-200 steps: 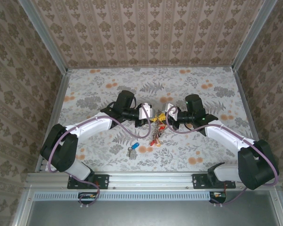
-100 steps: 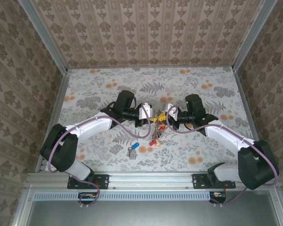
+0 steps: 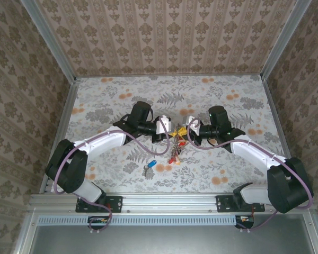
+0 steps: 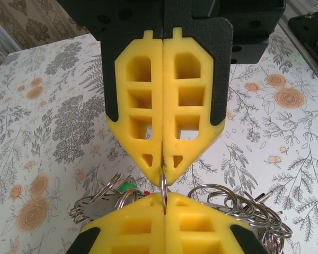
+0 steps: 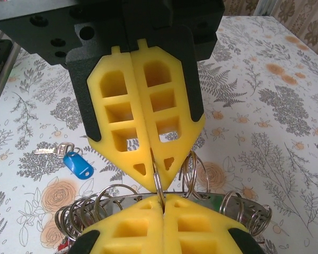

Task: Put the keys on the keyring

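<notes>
The keyring sits mid-bench between my two arms. I see its thin wire pinched by both: the left end effector is clamped tight on it, and so is the right end effector. A blue-headed key lies loose on the bench, nearer the bases.

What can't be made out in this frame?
Top external: the keyring is too small to count what hangs on it.
Left wrist: the keyring's lower part is hidden behind the left gripper and cut off by the bottom edge.
Right wrist: where its pinched wire runs is hidden behind the right gripper.
</notes>
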Tool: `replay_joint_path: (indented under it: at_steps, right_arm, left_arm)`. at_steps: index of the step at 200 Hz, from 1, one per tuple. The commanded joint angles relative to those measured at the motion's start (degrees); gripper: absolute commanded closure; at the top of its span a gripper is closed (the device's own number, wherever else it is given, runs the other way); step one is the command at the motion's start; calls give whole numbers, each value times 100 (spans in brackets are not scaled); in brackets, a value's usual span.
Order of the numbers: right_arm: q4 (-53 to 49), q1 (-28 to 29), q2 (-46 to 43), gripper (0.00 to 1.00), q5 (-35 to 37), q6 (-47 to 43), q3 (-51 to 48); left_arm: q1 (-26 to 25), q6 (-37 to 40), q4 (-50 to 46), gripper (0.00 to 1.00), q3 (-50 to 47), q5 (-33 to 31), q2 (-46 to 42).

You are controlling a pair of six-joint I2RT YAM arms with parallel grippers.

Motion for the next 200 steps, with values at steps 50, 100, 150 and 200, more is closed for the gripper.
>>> replay_joint_path:
  at_steps: [50,100,150,200]
  right_arm:
    - [-218,15,-63,100,-330,-98,293]
    - [-5,15,-120,100,-361,37,249]
    - [-26,10,-90,100,-413,63,260]
    - [-8,10,-91,100,-412,76,262]
  left_arm:
    - [-35,-206,312,98,187,166,-36]
    - [-27,-208,289,91,217,238,1]
    - [-17,-238,248,89,199,294,-18]
    - [-18,-272,263,97,216,318,7]
